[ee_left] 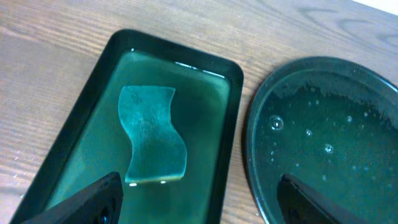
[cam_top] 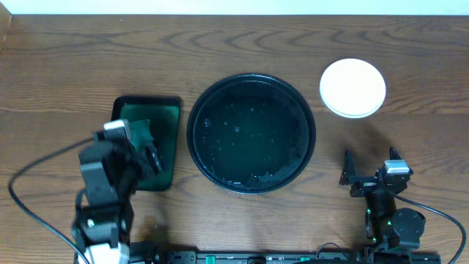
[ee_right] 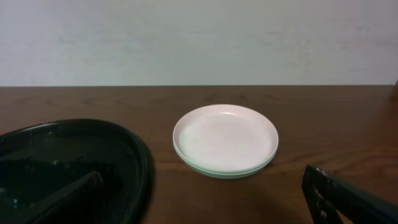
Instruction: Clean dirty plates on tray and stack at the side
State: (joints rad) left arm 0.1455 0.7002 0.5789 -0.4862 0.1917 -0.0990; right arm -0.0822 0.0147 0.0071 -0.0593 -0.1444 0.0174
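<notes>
Both tools gape wide, holding nothing: the left tool hangs over the small dark-green tray, where a wavy teal sponge lies flat, the right tool well above the tabletop, facing the plates. Those plates, white on top with a mint rim beneath, sit stacked on the wood just right of the round black tray, which glistens with droplets.
</notes>
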